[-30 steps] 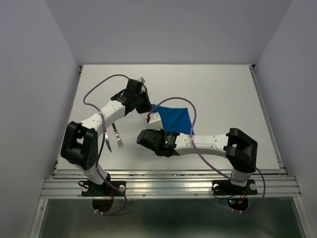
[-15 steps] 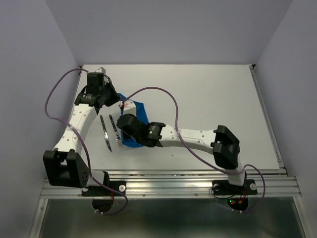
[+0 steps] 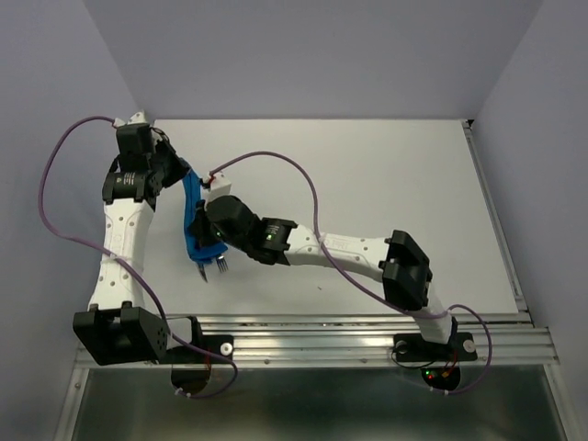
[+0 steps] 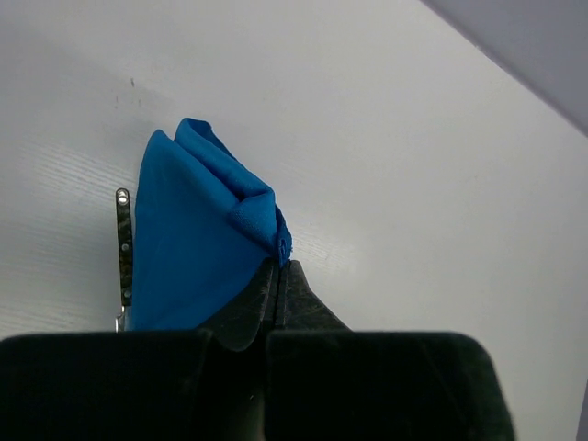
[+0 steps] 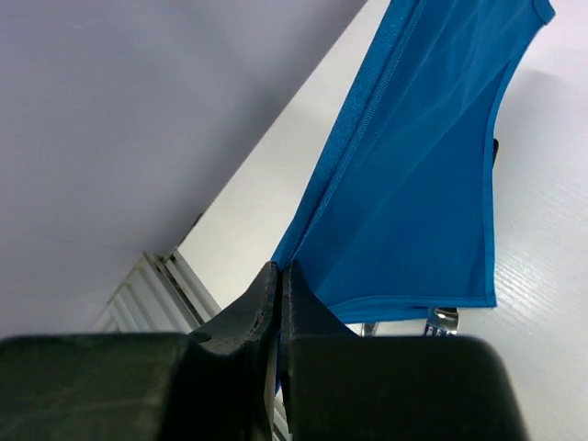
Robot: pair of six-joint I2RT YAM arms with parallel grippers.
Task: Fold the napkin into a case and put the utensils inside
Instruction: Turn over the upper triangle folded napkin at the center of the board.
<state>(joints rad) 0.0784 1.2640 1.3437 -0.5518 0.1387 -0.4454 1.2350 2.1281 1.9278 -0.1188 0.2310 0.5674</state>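
The napkin (image 3: pixel 195 216) hangs as a narrow bright blue strip at the table's left, stretched between both grippers. My left gripper (image 3: pixel 183 175) is shut on its far corner; in the left wrist view the cloth (image 4: pixel 193 243) bunches at that gripper (image 4: pixel 280 266). My right gripper (image 3: pixel 200 244) is shut on the near end, pinching a hemmed edge (image 5: pixel 278 272) of the napkin (image 5: pixel 423 184). The utensils lie beneath the cloth, mostly hidden. Only the knife tip (image 3: pixel 200 274) and fork tines (image 3: pixel 220 266) stick out, with tines (image 5: pixel 442 319) below the hem and one handle (image 4: pixel 122 248) beside the cloth.
The table's left edge (image 3: pixel 138 193) and the grey wall run close beside the left arm. The metal rail (image 3: pixel 312 335) crosses the near edge. The right arm (image 3: pixel 331 250) reaches across the table's middle from its base at lower right.
Both arms have swung left with the napkin held between them. The cloth went from a wide shape at centre to a narrow strip lying over the utensils.
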